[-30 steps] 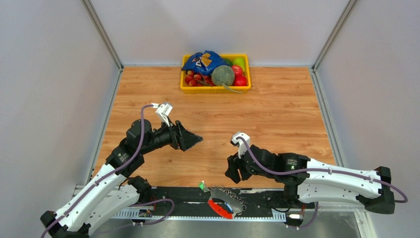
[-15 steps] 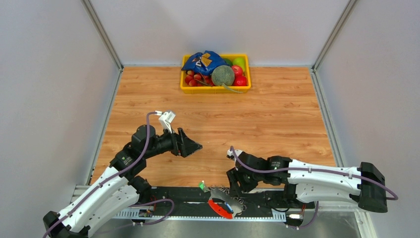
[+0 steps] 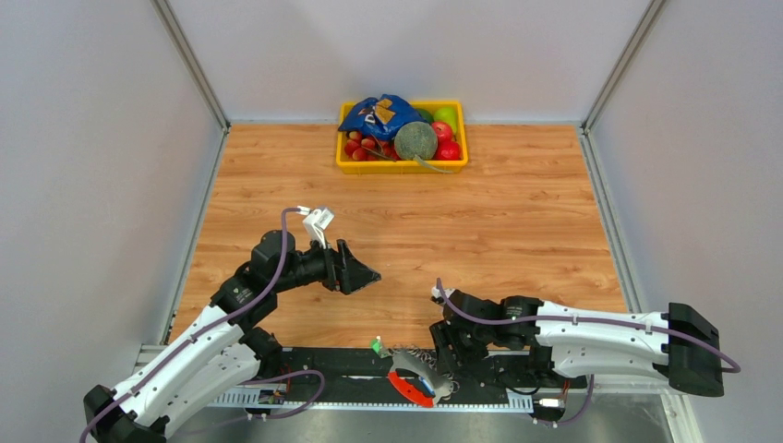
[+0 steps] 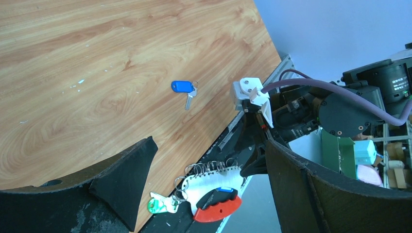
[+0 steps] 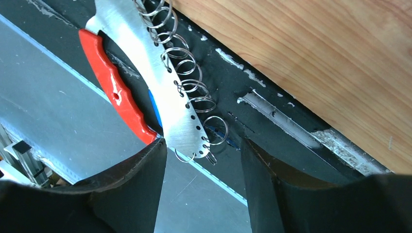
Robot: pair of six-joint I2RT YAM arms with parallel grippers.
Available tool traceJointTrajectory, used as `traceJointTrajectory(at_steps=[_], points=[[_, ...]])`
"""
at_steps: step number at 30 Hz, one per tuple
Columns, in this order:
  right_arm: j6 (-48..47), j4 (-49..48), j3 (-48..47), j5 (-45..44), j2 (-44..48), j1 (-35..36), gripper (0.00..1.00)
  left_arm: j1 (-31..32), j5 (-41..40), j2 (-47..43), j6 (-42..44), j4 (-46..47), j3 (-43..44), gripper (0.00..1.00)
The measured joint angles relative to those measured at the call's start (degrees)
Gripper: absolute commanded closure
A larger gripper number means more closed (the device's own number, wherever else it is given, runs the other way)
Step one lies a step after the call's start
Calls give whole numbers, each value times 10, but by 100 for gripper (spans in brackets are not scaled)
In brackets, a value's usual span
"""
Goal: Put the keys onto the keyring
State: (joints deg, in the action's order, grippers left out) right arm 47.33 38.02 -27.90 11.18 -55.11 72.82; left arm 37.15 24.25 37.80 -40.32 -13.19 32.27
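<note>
Keyring (image 5: 143, 63) of flat silvery metal, punched with holes and strung with wire split rings, lies beside its curved red plastic loop (image 5: 116, 92) on the black rail (image 5: 233, 82) at the bottom centre of the overhead view. The right gripper (image 5: 204, 145) hangs over the strip's tip, black fingers apart and clamped on nothing. A sliver of blue shows between strip and loop. One key (image 4: 183, 88), all silver, with a glossy blue tag on a small ring, lies flat on the wood-grain table (image 4: 97, 58) at the centre of the left wrist view, well apart from the keyring. The left gripper (image 4: 210, 143) is spread wide, holding nothing. A small green tag (image 4: 156, 206) sits at the keyring's end.
</note>
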Motion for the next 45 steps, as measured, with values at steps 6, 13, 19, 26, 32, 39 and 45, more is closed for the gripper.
traceJointTrajectory(at_steps=[6,13,19,26,32,39,45], points=[[23,-6,16,3,-7,0,43,0,9,0,3,6,0,6],[51,-13,28,11,-6,0,52,0,15,0,9,7,0,5],[70,-32,37,30,-10,0,56,0,21,-2,15,8,0,5],[88,-51,47,44,-22,0,66,0,26,-3,23,10,-5,4],[99,-64,47,45,-45,0,79,0,29,-4,31,10,-7,4],[98,-77,37,37,-68,-12,100,0,29,-6,37,10,-7,4],[73,-83,8,3,-96,-42,100,0,30,-6,42,7,-7,3]])
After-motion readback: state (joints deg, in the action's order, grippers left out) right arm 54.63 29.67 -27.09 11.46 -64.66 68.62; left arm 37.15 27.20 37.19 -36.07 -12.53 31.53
